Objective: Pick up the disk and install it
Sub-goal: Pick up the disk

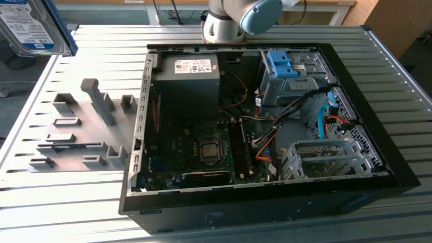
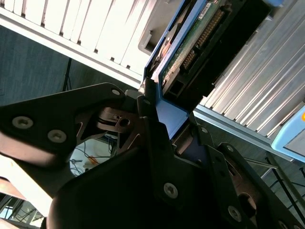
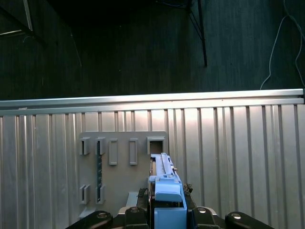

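In the second wrist view the gripper [image 2: 171,117] clenches the disk [image 2: 190,45] by its blue bracket, circuit board showing. The exterior view shows its labelled face, raised to the exterior view's left of the open computer case [image 1: 270,126]. The case stands on a ribbed metal table [image 1: 68,202]; dark floor [image 3: 119,47] lies beyond.

The claw [image 3: 167,210], clamped on the disk [image 3: 162,169], hangs in open air over the grey fixture plate [image 3: 124,167] — the way straight down is free, ending at the plate's raised slot blocks and one tall post [image 1: 100,101]. Beside the claw the ribbed desk [image 3: 238,157] lies bare. Well apart from the claw, toward the exterior view's right, the open computer case [image 1: 270,202] rises, its side wall just beside the plate. Inside it a grey power supply [image 1: 192,76], loose cables [image 1: 270,136] and a blue bracket [image 1: 280,63] take up room — the metal cage [image 1: 324,157] shows open slots.
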Motion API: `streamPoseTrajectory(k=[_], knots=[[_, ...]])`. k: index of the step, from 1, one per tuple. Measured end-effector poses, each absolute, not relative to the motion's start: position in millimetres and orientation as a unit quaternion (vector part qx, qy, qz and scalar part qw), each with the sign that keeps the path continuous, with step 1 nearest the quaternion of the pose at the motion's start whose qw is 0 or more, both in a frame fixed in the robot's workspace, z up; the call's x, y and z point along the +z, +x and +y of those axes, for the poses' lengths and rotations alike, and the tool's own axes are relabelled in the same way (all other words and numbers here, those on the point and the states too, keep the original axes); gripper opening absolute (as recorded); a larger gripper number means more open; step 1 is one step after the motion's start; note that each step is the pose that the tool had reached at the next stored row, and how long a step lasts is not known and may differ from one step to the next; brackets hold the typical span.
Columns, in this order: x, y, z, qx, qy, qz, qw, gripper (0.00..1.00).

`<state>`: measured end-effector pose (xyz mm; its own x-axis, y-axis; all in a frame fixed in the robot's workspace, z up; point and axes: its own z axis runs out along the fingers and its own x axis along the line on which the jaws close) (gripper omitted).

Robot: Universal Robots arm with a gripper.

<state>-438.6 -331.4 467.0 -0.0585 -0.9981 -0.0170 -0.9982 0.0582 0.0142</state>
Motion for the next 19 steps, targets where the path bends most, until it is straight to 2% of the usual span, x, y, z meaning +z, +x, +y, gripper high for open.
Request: streamPoseTrajectory(k=[19], knots=[[473.1,-438.6,-331.4,0.011,-0.686,0.727,0.001,0.36]])
